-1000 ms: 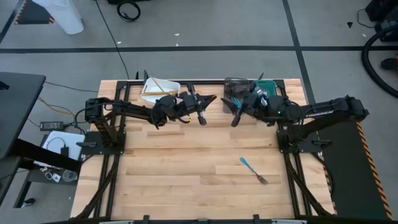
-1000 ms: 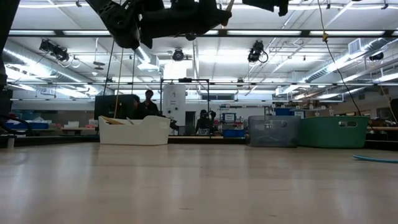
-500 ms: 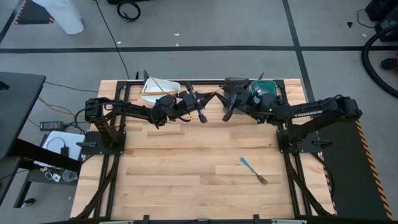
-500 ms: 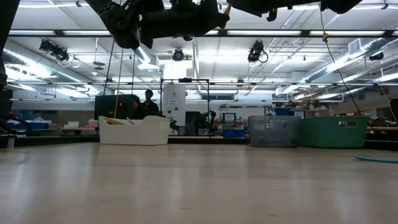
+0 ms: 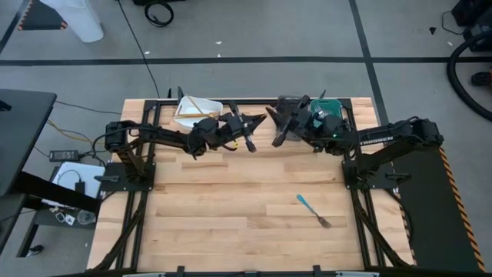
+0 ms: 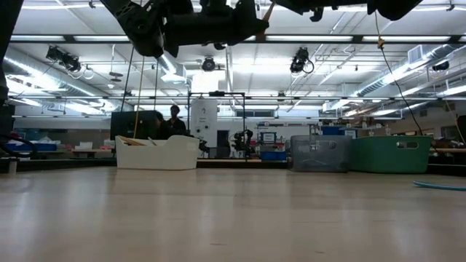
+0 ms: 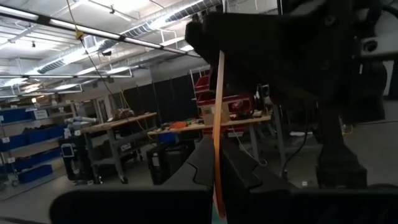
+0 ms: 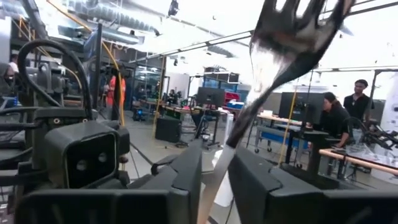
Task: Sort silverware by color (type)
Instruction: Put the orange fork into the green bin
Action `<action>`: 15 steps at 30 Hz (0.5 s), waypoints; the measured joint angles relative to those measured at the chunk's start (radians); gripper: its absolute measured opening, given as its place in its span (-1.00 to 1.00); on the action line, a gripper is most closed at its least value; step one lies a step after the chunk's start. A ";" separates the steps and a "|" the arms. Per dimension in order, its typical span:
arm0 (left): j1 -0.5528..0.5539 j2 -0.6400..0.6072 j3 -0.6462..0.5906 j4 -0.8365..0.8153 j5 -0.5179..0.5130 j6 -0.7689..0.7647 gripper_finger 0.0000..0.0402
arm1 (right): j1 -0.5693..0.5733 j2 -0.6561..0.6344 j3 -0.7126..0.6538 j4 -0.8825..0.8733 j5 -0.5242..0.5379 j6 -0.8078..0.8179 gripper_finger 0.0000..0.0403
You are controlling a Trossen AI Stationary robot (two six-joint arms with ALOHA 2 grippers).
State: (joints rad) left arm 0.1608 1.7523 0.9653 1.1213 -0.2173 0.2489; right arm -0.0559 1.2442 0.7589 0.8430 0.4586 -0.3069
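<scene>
**Over the Back Edge, a Fork Between Two Arms**

Above the middle of the worktop's back edge, the left gripper pinches an orange-handled fork, seemingly offering it to the right gripper, which straddles it. Whether that one grips yet cannot be told. A blue fork lies unsorted toward the front right corner.

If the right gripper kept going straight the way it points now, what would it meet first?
Most likely the left gripper: the right gripper faces it tip to tip above the table, with an orange-handled utensil bridging them. Exact heights are unclear.
</scene>
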 joint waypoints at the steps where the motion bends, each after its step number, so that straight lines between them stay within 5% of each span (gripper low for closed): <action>1: 0.000 0.000 0.000 -0.004 0.000 0.000 -0.93 | 0.000 0.000 0.000 0.002 0.001 0.000 -0.61; 7: 0.000 0.000 0.000 -0.030 0.007 0.010 -0.92 | 0.002 0.000 0.000 -0.008 0.006 0.015 -0.90; 15: 0.000 0.000 0.000 -0.071 -0.007 0.005 -0.63 | 0.000 0.001 0.000 -0.034 0.039 0.003 -0.92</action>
State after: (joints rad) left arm 0.1609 1.7523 0.9655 1.0508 -0.2246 0.2540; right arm -0.0559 1.2453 0.7593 0.8093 0.4974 -0.3036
